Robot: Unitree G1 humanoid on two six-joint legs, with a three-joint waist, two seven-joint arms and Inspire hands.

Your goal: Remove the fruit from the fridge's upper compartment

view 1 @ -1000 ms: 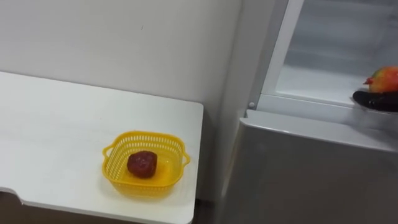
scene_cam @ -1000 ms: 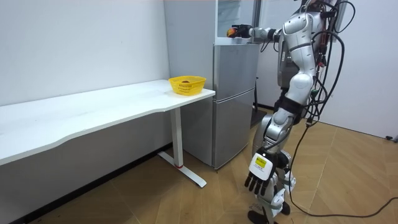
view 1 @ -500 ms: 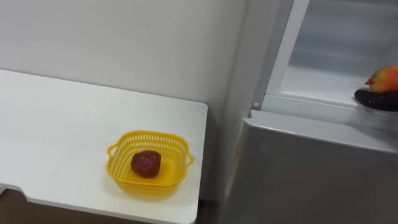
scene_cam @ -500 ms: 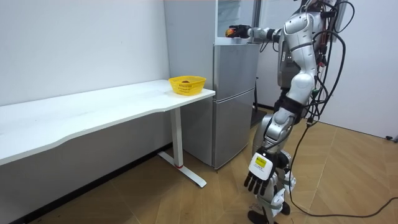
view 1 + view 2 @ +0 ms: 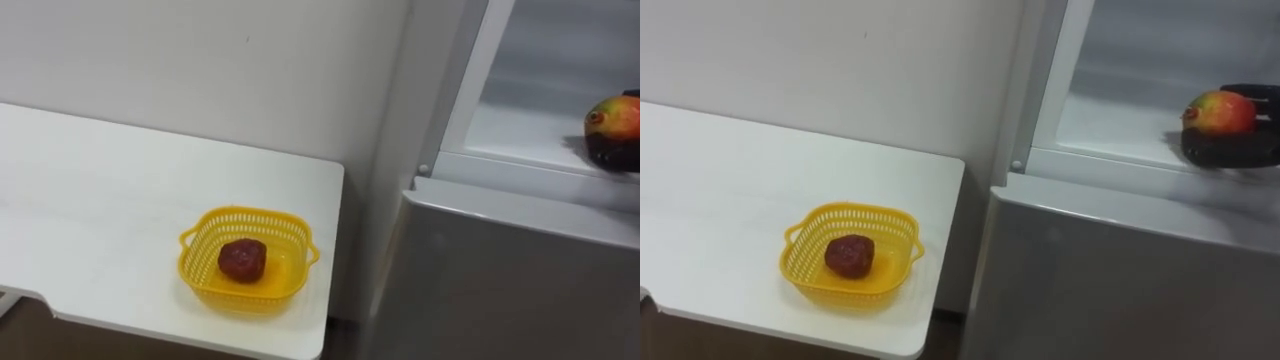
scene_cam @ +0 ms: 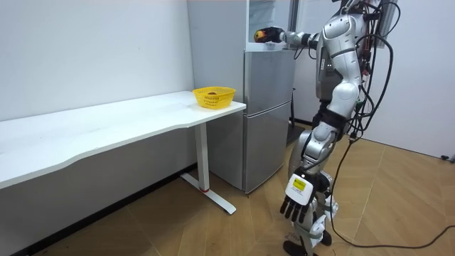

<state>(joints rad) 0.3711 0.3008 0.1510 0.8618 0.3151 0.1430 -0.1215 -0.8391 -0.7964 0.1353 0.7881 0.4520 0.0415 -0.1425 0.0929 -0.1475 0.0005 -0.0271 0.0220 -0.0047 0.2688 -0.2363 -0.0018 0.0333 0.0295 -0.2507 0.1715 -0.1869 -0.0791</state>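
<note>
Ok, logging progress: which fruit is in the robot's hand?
The red-orange mango, cupped in the right hand at the fridge; the dark red fruit lies in the basket.

Plain indoor room, furnished as a sparse household test space. In the room view a bare white wall [image 6: 92, 50] fills 10 o'clock. A long white table [image 6: 106, 131] runs along it at 9 o'clock, bearing a yellow basket [image 6: 214, 97]. A grey three-door fridge [image 6: 266, 121] stands at 12 o'clock, upper door open. Herringbone wood floor [image 6: 398, 213] lies at 5 o'clock.
</note>
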